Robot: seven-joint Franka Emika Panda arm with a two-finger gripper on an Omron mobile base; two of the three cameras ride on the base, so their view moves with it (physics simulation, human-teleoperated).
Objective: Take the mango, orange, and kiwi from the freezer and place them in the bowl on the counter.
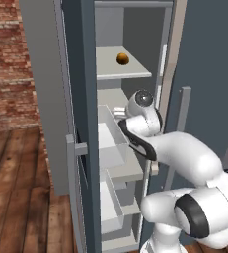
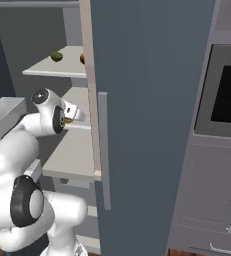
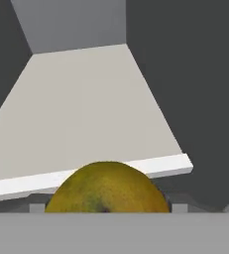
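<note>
Inside the open freezer (image 1: 81,99), the arm reached over a pale grey middle shelf (image 2: 72,155), and the pincer (image 2: 76,116) sat at the shelf's front edge, near the middle of its width. Right at the pincer, the mango (image 3: 107,187) filled the low middle of the hand view, golden-yellow with a greenish tinge, its lower part hidden behind the pincer's grey body. A small yellow patch of it also showed at the wrist in the right base view. Whether the fingers were pressed against the fruit could not be told, as the tips were hidden.

Above the pincer, on the next shelf up, the orange (image 1: 122,59) rested near the shelf's middle. On that same upper shelf, to the pincer's left as the right base view showed it, lay a small dull greenish-brown fruit, the kiwi (image 2: 56,56). Below the pincer, white drawers (image 1: 110,143) stood pulled out from the freezer.
</note>
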